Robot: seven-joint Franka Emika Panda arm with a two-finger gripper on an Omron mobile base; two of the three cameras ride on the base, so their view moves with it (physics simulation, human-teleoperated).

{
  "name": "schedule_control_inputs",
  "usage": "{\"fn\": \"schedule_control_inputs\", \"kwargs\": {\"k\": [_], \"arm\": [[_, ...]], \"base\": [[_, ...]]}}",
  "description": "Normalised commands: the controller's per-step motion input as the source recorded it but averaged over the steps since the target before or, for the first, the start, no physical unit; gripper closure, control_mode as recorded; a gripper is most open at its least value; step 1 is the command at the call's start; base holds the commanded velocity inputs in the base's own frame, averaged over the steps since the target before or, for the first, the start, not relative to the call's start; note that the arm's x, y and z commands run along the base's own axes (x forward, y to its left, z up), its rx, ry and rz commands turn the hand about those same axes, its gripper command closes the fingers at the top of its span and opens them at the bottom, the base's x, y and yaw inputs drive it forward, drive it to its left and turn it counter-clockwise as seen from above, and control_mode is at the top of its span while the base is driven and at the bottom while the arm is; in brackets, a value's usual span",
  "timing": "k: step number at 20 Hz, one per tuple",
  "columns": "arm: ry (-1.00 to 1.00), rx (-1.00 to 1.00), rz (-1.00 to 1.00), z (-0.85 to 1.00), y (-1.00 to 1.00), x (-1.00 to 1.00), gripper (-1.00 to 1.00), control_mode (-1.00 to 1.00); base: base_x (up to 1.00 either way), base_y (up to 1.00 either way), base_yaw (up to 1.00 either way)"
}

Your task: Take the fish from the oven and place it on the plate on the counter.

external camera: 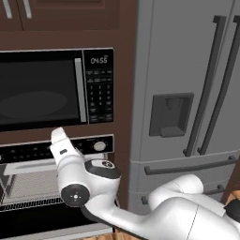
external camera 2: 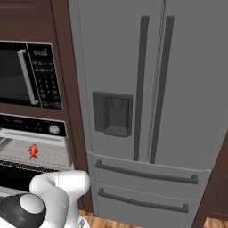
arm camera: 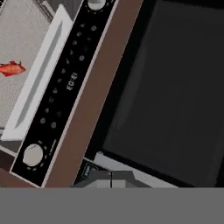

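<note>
Fish point(external camera 2: 33, 151), small and red-orange, lies on the wire rack point(external camera 2: 40, 153) inside the open oven point(external camera 2: 31, 129), beneath the black control strip with its white knob point(external camera 2: 54, 129). In the hand view the same fish point(arm camera: 12, 68) sits at the far left on the pale mesh, well apart from the tool point(arm camera: 111, 179), whose dark tips appear at the bottom edge pressed together with nothing between them. That view, rolled sideways, also takes in the control strip, a knob point(arm camera: 32, 154) just left of the tool, a brown wood band and the dark glass of the microwave point(arm camera: 170, 96) ahead of the tool.

From the left base view the arm point(external camera: 75, 173) covers the oven's mouth and the fish cannot be made out; the microwave point(external camera: 56, 89) with keypad and clock stands above the oven point(external camera: 28, 154). Both base views show the grey refrigerator point(external camera 2: 147, 98) to the right.

The arm rises from the base, bends at a dark elbow joint and reaches up toward the control strip, its hand angled at the microwave.
</note>
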Motion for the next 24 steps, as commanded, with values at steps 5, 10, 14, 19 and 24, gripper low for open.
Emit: {"fn": "schedule_control_inputs", "kwargs": {"k": [5,10,14,19,24], "arm": [[0.08,0.31,0.02,-0.31,0.38,0.00,1.00,-1.00],[0.00,0.43,-0.14,-0.19,0.25,-0.13,1.00,-1.00],[0.00,0.73,-0.40,-0.18,0.52,-0.13,1.00,-1.00],[0.09,0.77,-0.37,-0.02,0.31,-0.01,-1.00,-1.00],[0.46,0.77,-0.16,0.00,0.05,0.02,-1.00,-1.00]], "base": [[0.00,0.00,0.00],[0.00,0.00,0.00],[0.00,0.00,0.00],[0.00,0.00,0.00],[0.00,0.00,0.00]]}}
